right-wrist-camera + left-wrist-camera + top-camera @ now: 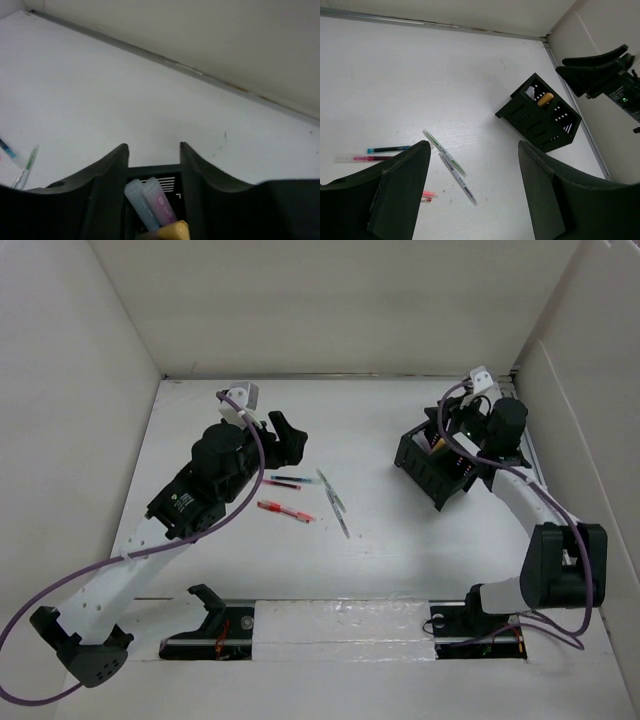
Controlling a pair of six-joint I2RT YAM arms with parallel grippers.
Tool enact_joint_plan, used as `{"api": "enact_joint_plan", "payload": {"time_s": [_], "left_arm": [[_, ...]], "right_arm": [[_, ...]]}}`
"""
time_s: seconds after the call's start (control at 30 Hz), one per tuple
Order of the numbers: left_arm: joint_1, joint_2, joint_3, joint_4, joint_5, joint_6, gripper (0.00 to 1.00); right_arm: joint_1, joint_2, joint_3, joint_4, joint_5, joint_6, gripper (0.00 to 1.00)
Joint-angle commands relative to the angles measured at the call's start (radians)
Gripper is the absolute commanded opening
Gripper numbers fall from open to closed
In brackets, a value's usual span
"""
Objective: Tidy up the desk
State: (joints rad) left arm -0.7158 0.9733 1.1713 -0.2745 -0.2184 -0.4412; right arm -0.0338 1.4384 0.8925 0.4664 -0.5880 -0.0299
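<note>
The desk [350, 430] is the white floor of a box walled in white on three sides, with both arms mounted at its near edge. Five pens lie loose left of its centre: a teal pen [292, 480] and a pink pen [279, 484] side by side, a red pen [285, 511] nearer the arm bases, and to their right a green pen [330, 490] and a clear pen [342, 522] lying staggered side by side. A black slotted pen holder [432, 468] stands towards the far right corner and holds a light blue marker [136, 197], a pink marker [161, 202] and something yellow [167, 232]. The right gripper [455, 435] hangs directly over the holder, its jaws closing: the fingers [112, 175] flank the two markers with a dark gap beside the pink one. The left gripper [285, 435] hovers above the loose pens with its jaws spread wide and nothing between them.
</note>
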Motion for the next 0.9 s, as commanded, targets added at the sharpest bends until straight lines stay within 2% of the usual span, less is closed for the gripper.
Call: {"api": "enact_joint_plan", "payload": {"time_s": [0.0, 0.03, 0.07, 0.1, 0.13, 0.27, 0.3, 0.33, 0.4, 0.43, 0.47, 0.6, 0.87], "left_arm": [[0.004, -0.019, 0.062, 0.026, -0.006, 0.019, 0.67], [0.004, -0.024, 0.067, 0.021, -0.009, 0.019, 0.67], [0.004, -0.036, 0.068, 0.020, -0.013, 0.021, 0.67], [0.004, -0.041, 0.068, 0.020, -0.015, 0.021, 0.68], [0.004, -0.048, 0.068, 0.015, -0.019, 0.021, 0.68], [0.004, -0.080, 0.064, -0.002, -0.039, 0.029, 0.68], [0.004, -0.082, 0.064, -0.002, -0.039, 0.029, 0.68], [0.004, -0.087, 0.059, -0.003, -0.041, 0.029, 0.69], [0.004, -0.099, 0.054, -0.008, -0.042, 0.029, 0.69], [0.004, -0.105, 0.048, -0.009, -0.041, 0.030, 0.69], [0.004, -0.116, 0.044, -0.008, -0.042, 0.029, 0.69], [0.004, -0.142, 0.022, -0.011, -0.042, 0.027, 0.69], [0.004, -0.192, -0.039, -0.012, -0.022, -0.001, 0.69]], "right_arm": [[0.104, -0.117, 0.083, -0.153, 0.098, -0.183, 0.47], [0.141, -0.130, 0.104, -0.252, 0.169, -0.214, 0.28], [0.182, -0.137, 0.112, -0.300, 0.203, -0.243, 0.15], [0.260, -0.142, 0.117, -0.340, 0.229, -0.275, 0.05], [0.300, -0.135, 0.115, -0.397, 0.267, -0.286, 0.00], [0.527, -0.026, 0.117, -0.463, 0.390, -0.289, 0.01], [0.528, -0.026, 0.117, -0.463, 0.390, -0.283, 0.01], [0.576, 0.002, 0.131, -0.494, 0.408, -0.269, 0.12], [0.613, 0.079, 0.186, -0.494, 0.407, -0.257, 0.24], [0.650, 0.108, 0.209, -0.492, 0.422, -0.260, 0.35], [0.666, 0.173, 0.236, -0.497, 0.435, -0.266, 0.39], [0.710, 0.362, 0.475, -0.658, 0.485, -0.278, 0.41], [0.732, 0.602, 0.674, -0.739, 0.557, -0.193, 0.39]]}}
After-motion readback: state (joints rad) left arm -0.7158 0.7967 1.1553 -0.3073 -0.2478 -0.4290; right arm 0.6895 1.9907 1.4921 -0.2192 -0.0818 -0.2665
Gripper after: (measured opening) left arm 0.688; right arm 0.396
